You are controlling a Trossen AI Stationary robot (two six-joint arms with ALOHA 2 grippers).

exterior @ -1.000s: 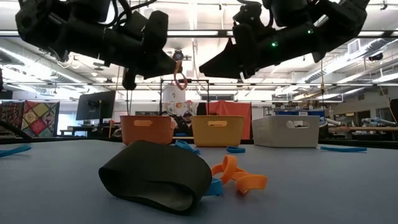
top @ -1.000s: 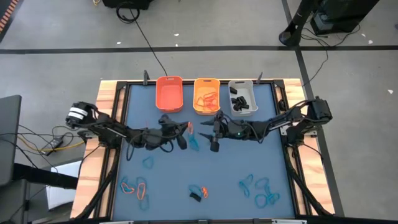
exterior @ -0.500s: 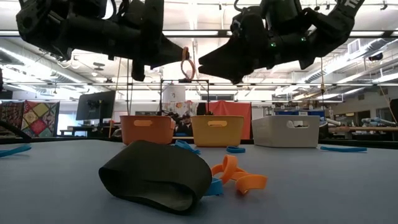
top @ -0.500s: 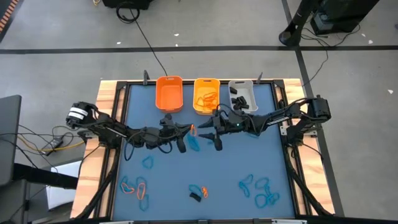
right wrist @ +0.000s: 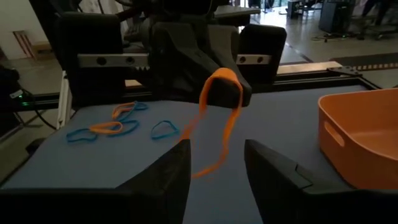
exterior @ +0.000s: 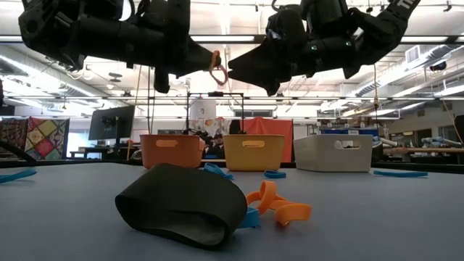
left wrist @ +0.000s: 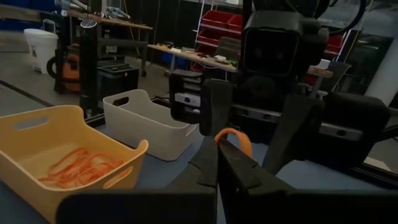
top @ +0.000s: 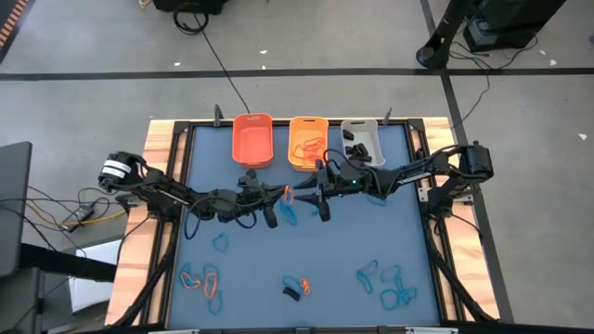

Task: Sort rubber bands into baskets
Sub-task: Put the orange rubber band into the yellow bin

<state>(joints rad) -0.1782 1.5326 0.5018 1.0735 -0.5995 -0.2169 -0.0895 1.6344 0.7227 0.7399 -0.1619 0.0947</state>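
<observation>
From above, your left gripper (top: 281,192) sits near the counter's (top: 371,232) centre, pinching an orange rubber band (top: 286,193). Your right gripper (top: 302,193) faces it from 3 o'clock, its fingers reaching that band. At 12 o'clock stand 3 baskets in a row: the orange basket (top: 252,140), the yellow-orange basket (top: 308,142) holding orange bands, and the grey-white basket (top: 361,145) holding black ones. Loose blue bands (top: 388,283) lie toward 5 o'clock, and mixed bands (top: 200,281) toward 7 o'clock.

At counter level, both grippers hang high, tips meeting at the orange rubber band (exterior: 217,65). A black band (exterior: 183,204) lies up close, with orange loops (exterior: 279,206) just beside it.

Through your left wrist camera, the left gripper (left wrist: 231,149) is pressed together on the orange rubber band (left wrist: 235,138), with the right arm right behind.

Through your right wrist camera, the right gripper (right wrist: 216,158) stands spread, and the orange rubber band (right wrist: 217,118) dangles between its 2 fingers (right wrist: 168,171) from the left gripper.
</observation>
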